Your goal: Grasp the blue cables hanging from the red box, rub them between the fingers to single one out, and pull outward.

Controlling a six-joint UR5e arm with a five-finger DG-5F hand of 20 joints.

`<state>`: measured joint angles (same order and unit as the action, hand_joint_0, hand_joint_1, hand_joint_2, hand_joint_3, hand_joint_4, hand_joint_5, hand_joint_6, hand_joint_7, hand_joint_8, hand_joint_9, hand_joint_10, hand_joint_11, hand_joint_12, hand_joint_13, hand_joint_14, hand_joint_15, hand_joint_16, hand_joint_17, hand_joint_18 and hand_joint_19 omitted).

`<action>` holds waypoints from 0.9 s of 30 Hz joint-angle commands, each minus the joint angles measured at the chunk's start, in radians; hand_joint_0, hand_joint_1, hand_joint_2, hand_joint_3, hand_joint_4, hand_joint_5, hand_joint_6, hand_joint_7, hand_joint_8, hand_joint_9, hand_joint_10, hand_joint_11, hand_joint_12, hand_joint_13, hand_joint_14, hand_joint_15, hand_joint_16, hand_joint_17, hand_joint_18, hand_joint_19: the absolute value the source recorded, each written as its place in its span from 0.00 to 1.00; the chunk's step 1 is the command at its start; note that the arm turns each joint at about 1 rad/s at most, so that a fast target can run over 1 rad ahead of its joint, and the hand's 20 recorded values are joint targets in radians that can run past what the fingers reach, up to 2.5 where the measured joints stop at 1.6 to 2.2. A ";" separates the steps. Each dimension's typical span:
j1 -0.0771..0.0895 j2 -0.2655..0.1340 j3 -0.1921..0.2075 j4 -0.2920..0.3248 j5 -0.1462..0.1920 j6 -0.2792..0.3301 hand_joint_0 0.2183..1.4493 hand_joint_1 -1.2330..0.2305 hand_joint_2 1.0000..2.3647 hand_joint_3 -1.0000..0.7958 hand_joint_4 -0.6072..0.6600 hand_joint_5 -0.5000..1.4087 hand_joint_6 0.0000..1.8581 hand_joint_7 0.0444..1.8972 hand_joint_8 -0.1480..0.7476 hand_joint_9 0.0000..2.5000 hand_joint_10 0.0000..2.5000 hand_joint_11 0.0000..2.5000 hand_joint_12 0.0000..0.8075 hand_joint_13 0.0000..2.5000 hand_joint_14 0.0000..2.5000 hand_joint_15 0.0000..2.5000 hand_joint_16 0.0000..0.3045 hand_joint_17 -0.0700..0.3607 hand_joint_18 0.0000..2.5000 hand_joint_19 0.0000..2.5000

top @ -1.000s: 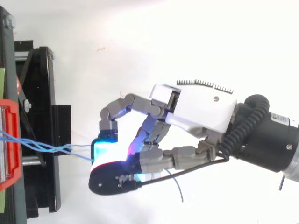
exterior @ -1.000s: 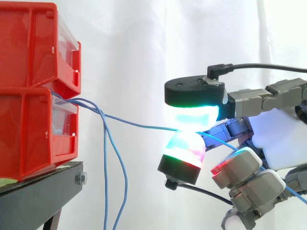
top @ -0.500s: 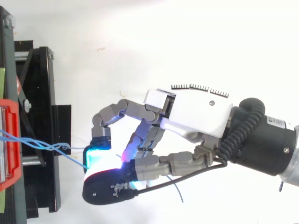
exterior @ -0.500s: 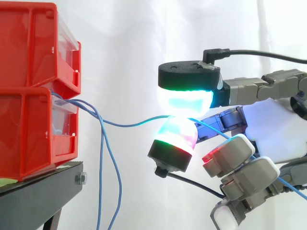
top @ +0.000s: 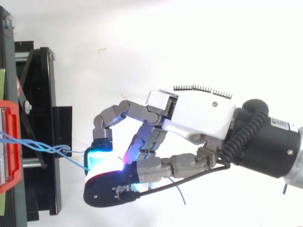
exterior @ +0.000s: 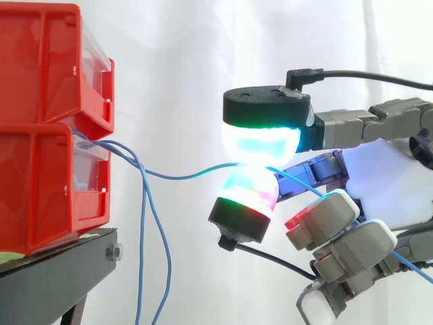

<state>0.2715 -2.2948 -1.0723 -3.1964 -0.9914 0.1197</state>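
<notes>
My hand (top: 199,113) has its fingers (exterior: 262,139) closed in a pinch. Two glowing pads meet on one blue cable (exterior: 183,175), and the remaining fingers curl loosely beneath with nothing in them that I can see. From the pinch the cable sags away towards the red box (exterior: 47,183), well ahead of the fingers, so there is slack to take up before it goes taut.

My main worry is the twist (top: 59,150) just short of the box, where the strands cross one another. I judge an outward pull could drag the others along or snag there. The pads are rounded and the cable thin, so it may also slip through. A sharp tug might shift the box on the black stand (exterior: 61,267). Behind the fingers the free tail (exterior: 409,265) passes close under the curled ones and could catch.

The glow washes out the contact, so I cannot confirm a single strand is held. The cable's anchoring inside the box is hidden. The hanging strands (exterior: 143,257), below and ahead of the fingers, are cut off at the bottom.
</notes>
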 commanded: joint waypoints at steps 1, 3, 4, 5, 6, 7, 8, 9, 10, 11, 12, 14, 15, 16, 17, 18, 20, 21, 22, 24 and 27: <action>0.000 0.000 0.000 0.000 -0.001 0.000 0.29 0.35 0.02 0.55 0.52 0.20 0.49 0.61 0.53 0.55 0.00 0.53 0.45 0.56 0.01 0.53 0.18 0.45 0.32 0.26; 0.000 0.000 0.000 0.000 0.000 0.000 0.29 0.35 0.02 0.55 0.52 0.20 0.49 0.61 0.54 0.55 0.00 0.54 0.44 0.57 0.00 0.54 0.18 0.45 0.33 0.26; 0.000 0.000 0.000 0.000 0.000 0.000 0.29 0.35 0.02 0.55 0.52 0.20 0.48 0.61 0.54 0.56 0.00 0.54 0.44 0.57 0.00 0.54 0.18 0.45 0.33 0.27; 0.000 0.000 0.000 0.000 0.000 0.000 0.29 0.35 0.02 0.55 0.52 0.20 0.48 0.61 0.53 0.56 0.00 0.54 0.44 0.57 0.00 0.54 0.18 0.45 0.34 0.27; 0.000 0.000 0.000 0.001 0.000 0.000 0.29 0.35 0.02 0.55 0.52 0.20 0.48 0.61 0.54 0.56 0.00 0.54 0.44 0.57 0.00 0.54 0.18 0.45 0.34 0.27; 0.000 0.000 0.000 0.000 0.000 0.000 0.29 0.35 0.02 0.55 0.51 0.20 0.48 0.61 0.54 0.56 0.00 0.54 0.44 0.57 0.00 0.54 0.18 0.45 0.34 0.27; 0.000 0.000 0.000 0.000 0.000 0.000 0.29 0.35 0.02 0.55 0.52 0.20 0.48 0.61 0.54 0.56 0.00 0.54 0.45 0.57 0.00 0.54 0.18 0.45 0.34 0.27; 0.000 0.000 0.000 0.000 0.000 0.000 0.29 0.35 0.02 0.55 0.52 0.20 0.48 0.61 0.53 0.56 0.00 0.53 0.44 0.57 0.00 0.53 0.18 0.45 0.34 0.27; 0.000 0.000 0.000 0.000 0.000 0.000 0.29 0.35 0.02 0.55 0.51 0.20 0.48 0.61 0.54 0.55 0.00 0.54 0.45 0.56 0.00 0.53 0.18 0.45 0.34 0.27; 0.000 0.000 0.000 0.000 0.000 0.000 0.29 0.35 0.02 0.55 0.52 0.20 0.48 0.61 0.54 0.55 0.00 0.54 0.45 0.56 0.00 0.54 0.18 0.45 0.33 0.27; 0.000 0.000 0.000 0.000 0.000 0.000 0.29 0.35 0.02 0.55 0.51 0.20 0.48 0.61 0.54 0.55 0.00 0.53 0.45 0.56 0.00 0.53 0.18 0.45 0.33 0.27; 0.000 0.000 0.000 0.000 0.000 0.000 0.29 0.35 0.02 0.55 0.51 0.20 0.48 0.61 0.53 0.55 0.00 0.53 0.46 0.56 0.00 0.53 0.18 0.45 0.33 0.26; 0.000 0.000 0.000 0.000 0.000 0.000 0.29 0.35 0.02 0.55 0.51 0.20 0.48 0.61 0.53 0.55 0.00 0.52 0.46 0.56 0.00 0.52 0.18 0.45 0.33 0.26; 0.000 0.000 0.000 0.000 0.000 0.000 0.29 0.35 0.02 0.55 0.51 0.20 0.48 0.61 0.54 0.55 0.00 0.53 0.46 0.56 0.00 0.53 0.18 0.45 0.33 0.26; 0.000 0.000 0.000 0.001 0.000 0.000 0.29 0.35 0.02 0.55 0.51 0.20 0.48 0.61 0.54 0.55 0.00 0.52 0.45 0.56 0.00 0.53 0.18 0.46 0.32 0.26; 0.000 0.000 0.000 0.001 0.000 0.000 0.29 0.35 0.02 0.55 0.51 0.20 0.48 0.61 0.54 0.55 0.00 0.52 0.46 0.56 0.00 0.52 0.19 0.46 0.32 0.26; 0.000 0.000 0.000 0.001 0.000 0.000 0.30 0.35 0.02 0.55 0.52 0.20 0.48 0.61 0.54 0.55 0.00 0.52 0.46 0.56 0.00 0.52 0.19 0.46 0.32 0.26; 0.000 0.000 0.000 0.001 0.000 0.000 0.30 0.35 0.02 0.55 0.52 0.20 0.48 0.62 0.53 0.55 0.00 0.52 0.45 0.55 0.00 0.52 0.19 0.46 0.31 0.26; 0.000 0.000 0.000 0.001 0.000 0.000 0.30 0.35 0.02 0.55 0.52 0.20 0.48 0.61 0.53 0.55 0.00 0.52 0.45 0.55 0.00 0.52 0.19 0.46 0.31 0.26; 0.000 0.000 0.000 0.001 0.000 0.000 0.30 0.36 0.02 0.55 0.52 0.20 0.48 0.62 0.53 0.54 0.00 0.52 0.44 0.55 0.00 0.52 0.19 0.46 0.31 0.26; 0.000 0.000 0.000 0.000 0.000 0.000 0.30 0.36 0.02 0.55 0.52 0.20 0.48 0.62 0.53 0.54 0.00 0.51 0.44 0.55 0.00 0.52 0.19 0.46 0.30 0.26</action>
<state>0.2715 -2.2948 -1.0723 -3.1957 -0.9909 0.1197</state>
